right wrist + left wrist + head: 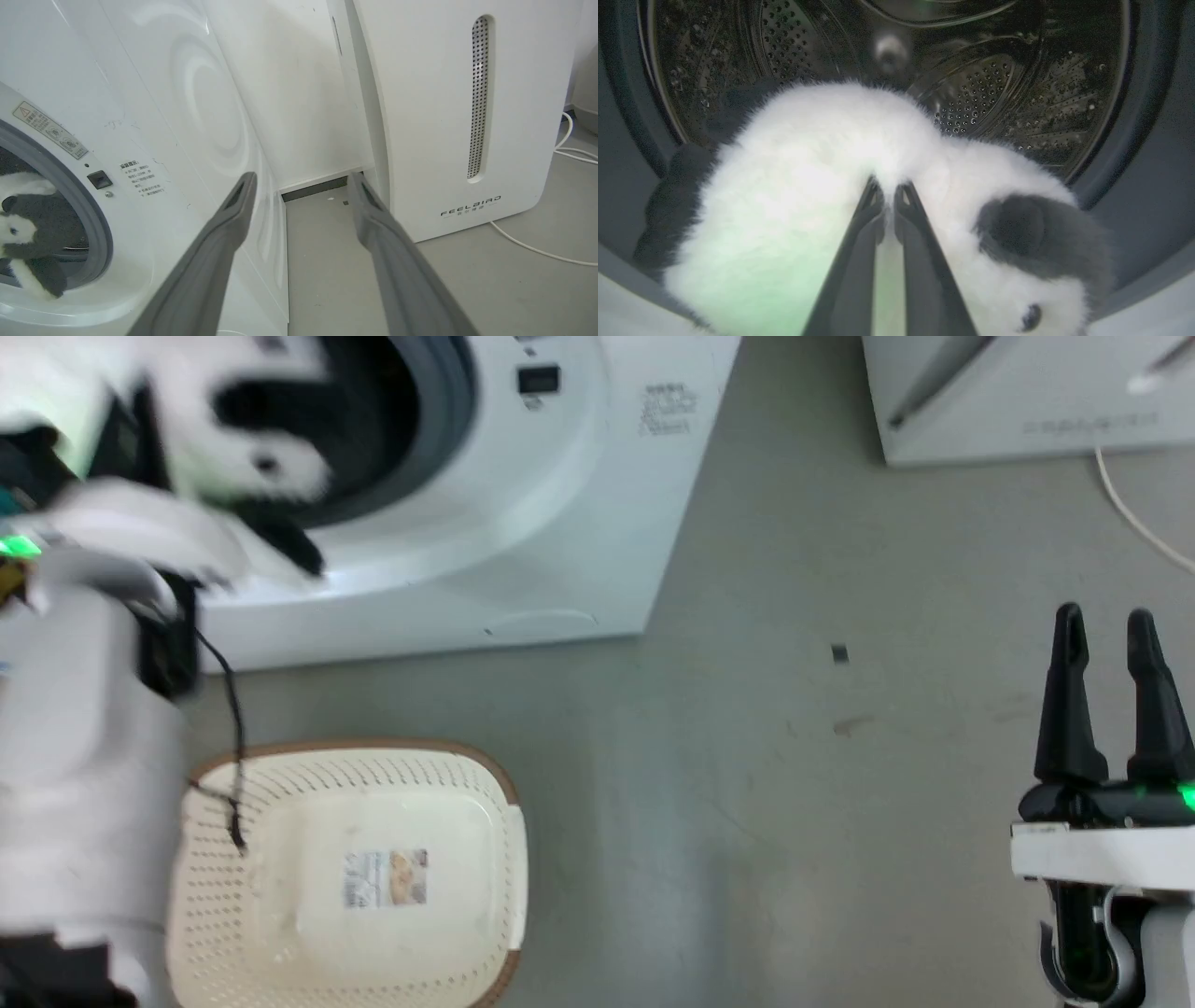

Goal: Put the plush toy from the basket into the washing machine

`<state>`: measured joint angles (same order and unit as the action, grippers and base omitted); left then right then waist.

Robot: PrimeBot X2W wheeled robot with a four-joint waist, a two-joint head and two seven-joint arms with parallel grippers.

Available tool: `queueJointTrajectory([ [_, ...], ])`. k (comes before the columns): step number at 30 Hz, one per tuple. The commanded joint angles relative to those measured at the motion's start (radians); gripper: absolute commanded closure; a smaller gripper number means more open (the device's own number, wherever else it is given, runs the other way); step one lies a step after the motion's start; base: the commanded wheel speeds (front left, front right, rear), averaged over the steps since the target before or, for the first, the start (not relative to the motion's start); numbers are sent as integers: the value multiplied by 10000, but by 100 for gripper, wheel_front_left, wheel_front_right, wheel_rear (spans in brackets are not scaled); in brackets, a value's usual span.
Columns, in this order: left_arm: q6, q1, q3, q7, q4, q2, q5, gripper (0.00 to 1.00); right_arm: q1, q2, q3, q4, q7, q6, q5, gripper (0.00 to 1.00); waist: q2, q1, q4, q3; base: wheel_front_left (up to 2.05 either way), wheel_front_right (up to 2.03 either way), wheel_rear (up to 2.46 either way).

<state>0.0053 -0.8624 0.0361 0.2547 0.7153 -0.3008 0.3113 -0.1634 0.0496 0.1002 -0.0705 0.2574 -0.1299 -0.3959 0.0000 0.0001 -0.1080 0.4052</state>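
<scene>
Left wrist view: left hand [889, 187] grips toy [808, 154] at washer [1148, 154] mouth to drop it in; right hand [302, 181] spread, idle.

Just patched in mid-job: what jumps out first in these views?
The panda plush, pinched in the left gripper, sits in the washer's porthole with the drum behind it. Below, the basket stands on the floor holding no toy. The right gripper is open over the floor at the head view's lower right.
</scene>
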Motion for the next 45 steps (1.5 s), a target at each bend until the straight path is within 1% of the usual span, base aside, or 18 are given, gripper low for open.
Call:
queueJointTrajectory([
  [1, -52, -492, -144, 70, 46, -170, 14, 100, -236, 6, -36, -72, 44, -8, -43, 0, 0, -1, -538, 877, 0, 0, 0],
  [5, -43, -1747, -540, 70, 415, -543, -57, 100, -589, 6, -140, -227, 44, -8, -83, 0, 0, -1, -848, 1669, 0, 0, 0],
  [9, -5, -2821, -955, 70, 823, -674, 27, 100, -824, 6, -178, -354, 44, -8, -103, 0, 0, -1, -1018, 2396, 0, 0, 0],
  [12, -34, -3645, -898, 70, 1085, -875, -258, 100, -977, 6, -268, -515, 44, -8, -8, 0, 0, -1, -1093, 2886, 0, 0, 0],
  [17, -122, -4819, -805, 70, 1472, -869, -537, 100, -1209, 6, -230, -736, 44, -8, 199, 0, 0, -1, -1013, 3518, 0, 0, 0],
  [20, -89, -5210, -860, 70, 1738, -840, -614, 100, -1312, 6, -247, -853, 44, -8, 476, 0, 0, -1, -963, 3699, 0, 0, 0],
  [22, -186, -5313, -864, 70, 1975, -788, -630, 100, -1355, 6, -241, -924, 44, -8, 660, 0, 0, -1, -927, 3746, 0, 0, 0],
  [23, -145, -5334, -875, 70, 1991, -784, -685, 0, -1375, 6, -223, -957, 44, -8, 724, 0, 0, -1, -899, 3766, 0, 0, 0],
  [29, -208, -4853, -878, 70, 2123, -645, -947, 0, -1392, 6, -337, -948, 44, -8, 1110, 0, 0, -1, -714, 3429, 0, 0, 0],
  [32, -240, -4297, -979, 70, 1990, -478, -999, 0, -1290, 6, -343, -857, 44, -8, 1240, 0, 0, -1, -601, 2971, 0, 0, 0],
  [34, -341, -3695, -861, 70, 1725, -352, -1230, 0, -1189, 6, -400, -824, 44, -8, 1370, 0, 0, -1, -533, 2556, 0, 0, 0],
  [35, -259, -3344, -907, 70, 1529, -283, -1297, 0, -1123, 6, -435, -811, 44, -8, 1480, 0, 0, -1, -489, 2325, 0, 0, 0],
  [38, -192, -2169, -1166, 70, 976, 90, -1293, 0, -863, 6, -461, -713, 44, -8, 1652, 0, 0, -1, -338, 1599, 0, 0, 0],
  [45, -86, 557, -1603, 70, -905, 1050, -1618, 0, -174, 6, -498, -439, 44, -8, 2020, 0, 0, -1, 69, 5, 0, 0, 0],
])
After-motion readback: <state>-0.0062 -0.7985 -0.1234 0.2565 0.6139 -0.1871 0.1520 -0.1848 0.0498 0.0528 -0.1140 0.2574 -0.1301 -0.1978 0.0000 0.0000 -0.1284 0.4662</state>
